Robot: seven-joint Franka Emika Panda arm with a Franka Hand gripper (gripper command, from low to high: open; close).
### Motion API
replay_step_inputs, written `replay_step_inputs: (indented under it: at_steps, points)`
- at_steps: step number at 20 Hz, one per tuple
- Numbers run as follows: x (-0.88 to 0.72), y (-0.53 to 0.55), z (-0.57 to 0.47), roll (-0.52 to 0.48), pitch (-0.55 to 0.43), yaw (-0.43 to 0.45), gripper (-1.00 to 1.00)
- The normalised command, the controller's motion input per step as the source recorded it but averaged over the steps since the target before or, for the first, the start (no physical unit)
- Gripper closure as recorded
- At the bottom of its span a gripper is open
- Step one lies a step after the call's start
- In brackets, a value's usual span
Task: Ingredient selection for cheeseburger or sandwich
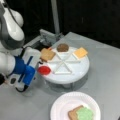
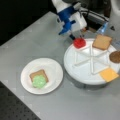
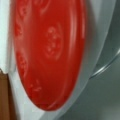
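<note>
A red tomato disc (image 1: 44,70) (image 2: 79,43) lies at the rim of the white divided tray (image 1: 67,75) (image 2: 82,75). My gripper (image 1: 40,65) (image 2: 75,37) is right at it, on the tray's outer side. The tomato (image 3: 50,50) fills the wrist view, with white tray surface under it. Also on the tray are a brown toast square (image 1: 47,54) (image 2: 102,42), a dark round patty (image 1: 62,47) (image 2: 115,56) and a yellow cheese square (image 1: 80,52) (image 2: 108,74). On the white plate (image 1: 62,105) (image 2: 27,72) a toast square (image 1: 72,113) (image 2: 37,73) carries green lettuce (image 1: 85,113) (image 2: 39,81).
The tray stands raised on a base over the grey table (image 1: 105,75) (image 2: 37,37). A metal post (image 1: 55,17) and its bracket stand behind the tray. Black perforated board (image 2: 15,107) borders the table at one front view's bottom left.
</note>
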Motion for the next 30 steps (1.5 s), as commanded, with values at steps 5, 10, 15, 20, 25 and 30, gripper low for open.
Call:
replay_step_inputs:
  at_steps: [5, 10, 15, 20, 25, 30]
  points:
    - [0.02, -0.06, -0.04, 0.175, -0.091, 0.046, -1.0]
    - [0.02, -0.06, -0.04, 0.175, -0.091, 0.046, -1.0]
    - [0.02, -0.06, -0.04, 0.175, -0.091, 0.046, -1.0]
    - [0.02, -0.06, -0.04, 0.175, -0.091, 0.046, -1.0]
    - [0.02, -0.05, -0.04, 0.186, -0.073, -0.025, -1.0]
    - [0.06, 0.06, 0.04, 0.181, -0.009, -0.177, -1.0]
